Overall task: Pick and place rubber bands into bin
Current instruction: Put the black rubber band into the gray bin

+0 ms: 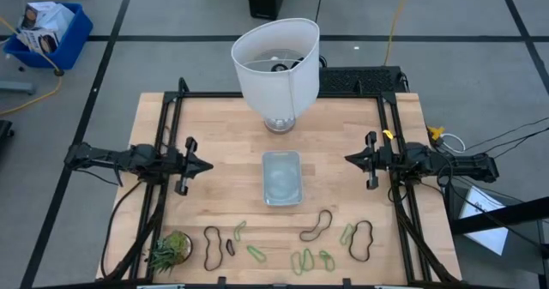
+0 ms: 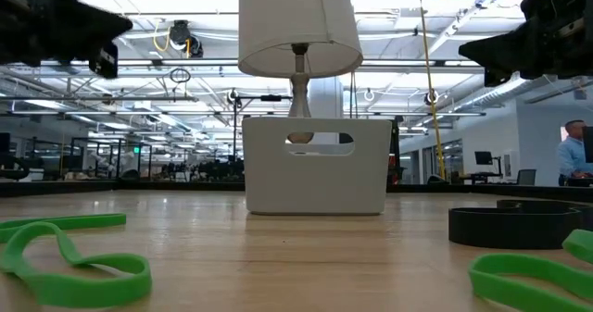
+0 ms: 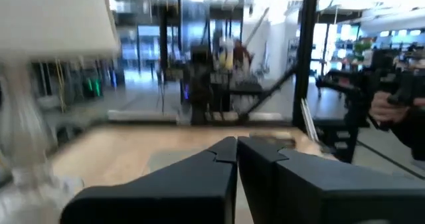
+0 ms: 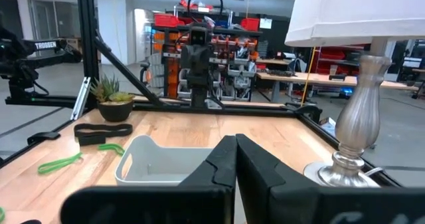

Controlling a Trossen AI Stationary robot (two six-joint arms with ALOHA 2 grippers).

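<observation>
The clear pale bin [image 1: 282, 177] stands on the table's middle; it also shows in the low view [image 2: 317, 164] and the right wrist view [image 4: 159, 161]. Several rubber bands lie flat along the near edge: light-green loops [image 1: 302, 260] and dark ones [image 1: 316, 225], [image 1: 361, 241], [image 1: 212, 247]. In the low view green bands [image 2: 65, 256] and a dark band [image 2: 514, 224] lie close by. My left gripper [image 1: 208, 165] is shut and empty, left of the bin and above the table. My right gripper [image 1: 349, 159] is shut and empty, right of the bin.
A lamp with a white shade [image 1: 276, 64] stands at the far middle, behind the bin. A small spiky green plant [image 1: 169, 249] sits at the near left corner. A black frame [image 1: 390, 109] runs around the table's edges. A person [image 2: 576, 159] is in the room beyond.
</observation>
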